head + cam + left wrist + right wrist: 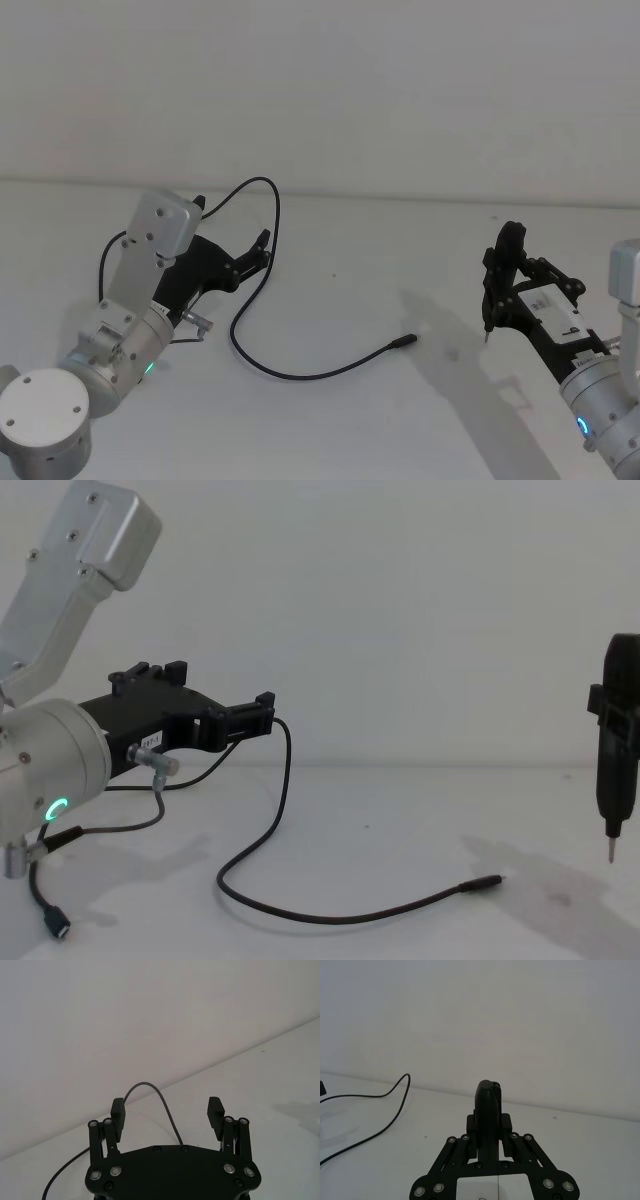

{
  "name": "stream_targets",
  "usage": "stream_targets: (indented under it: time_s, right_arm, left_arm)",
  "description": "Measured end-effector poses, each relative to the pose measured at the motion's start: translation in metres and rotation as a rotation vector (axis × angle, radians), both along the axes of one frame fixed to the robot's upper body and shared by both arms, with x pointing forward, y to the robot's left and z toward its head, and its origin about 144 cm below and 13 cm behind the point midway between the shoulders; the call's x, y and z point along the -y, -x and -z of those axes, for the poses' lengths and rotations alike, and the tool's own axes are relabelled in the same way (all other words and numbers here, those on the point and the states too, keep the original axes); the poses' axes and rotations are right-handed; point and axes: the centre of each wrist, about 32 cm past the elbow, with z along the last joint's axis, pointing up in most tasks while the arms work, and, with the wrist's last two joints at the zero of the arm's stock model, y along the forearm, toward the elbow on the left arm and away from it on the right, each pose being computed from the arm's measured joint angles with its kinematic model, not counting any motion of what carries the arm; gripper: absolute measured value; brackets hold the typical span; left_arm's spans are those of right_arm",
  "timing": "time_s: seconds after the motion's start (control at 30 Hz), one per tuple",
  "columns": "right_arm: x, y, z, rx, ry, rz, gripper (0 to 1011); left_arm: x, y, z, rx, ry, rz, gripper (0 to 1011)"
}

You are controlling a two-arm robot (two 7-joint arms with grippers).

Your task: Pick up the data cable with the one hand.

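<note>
The data cable is thin and black. It loops across the white table and ends in a slim plug near the middle. One stretch arches up off the table and runs beyond the fingers of my left gripper, which hovers tilted above the table at the left. In the left wrist view that gripper is open, with the cable passing under its palm. In the chest view the cable rises to the fingertip. My right gripper stays far right, shut on a dark pen-like tool.
The white table meets a plain white wall at the back. A short dark wire hangs by the left wrist. The pen-like tool's pointed tip hangs above the table at the right. Open table lies between the two arms.
</note>
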Motion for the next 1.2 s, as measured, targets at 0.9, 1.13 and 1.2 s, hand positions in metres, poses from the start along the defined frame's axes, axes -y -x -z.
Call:
stream_targets:
  time_s: [0.9,1.13,1.2]
  right_arm:
    - [0.0000,0.0000,0.0000,0.000,0.000,0.000,268]
    - [0.0000,0.0000,0.0000,0.000,0.000,0.000,268]
    - [0.0000,0.0000,0.0000,0.000,0.000,0.000,268]
  left_arm:
    - [0.0001,0.0000,-0.0003,0.001,-0.001,0.000,1001]
    - [0.0001,0.0000,-0.0003,0.001,-0.001,0.000,1002]
    - [0.0004,0.0001,-0.0004,0.001,-0.002,0.002,1002]
